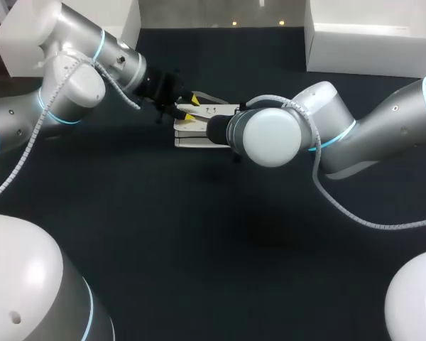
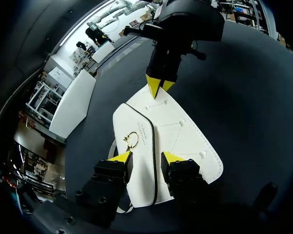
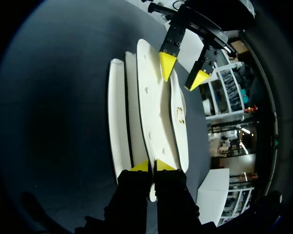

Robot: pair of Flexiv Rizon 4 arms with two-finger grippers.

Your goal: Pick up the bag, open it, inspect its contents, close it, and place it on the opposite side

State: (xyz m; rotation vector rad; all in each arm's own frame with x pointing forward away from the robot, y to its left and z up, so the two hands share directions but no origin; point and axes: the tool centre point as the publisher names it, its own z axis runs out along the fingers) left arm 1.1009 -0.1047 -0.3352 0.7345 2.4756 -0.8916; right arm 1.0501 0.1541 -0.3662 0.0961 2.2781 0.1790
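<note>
The white bag (image 1: 199, 137) lies at the table's far middle, between my two grippers. Its smooth panel (image 2: 178, 131) carries a gold clasp (image 2: 132, 140) beside a dark seam. My left gripper (image 2: 146, 158) is open, its yellow tips straddling the near end of the bag over the seam. The head view shows the left gripper (image 1: 188, 114) at the bag's left end. My right gripper (image 3: 152, 166) is shut on the thin edge of the bag's flap (image 3: 151, 107), with the left gripper's fingertips (image 3: 167, 66) at the far end. In the head view the right wrist hides its fingers.
A white box (image 1: 369, 39) stands at the back right of the dark table and another white box (image 1: 117, 18) at the back left. The dark tabletop (image 1: 213, 234) stretches in front of the bag.
</note>
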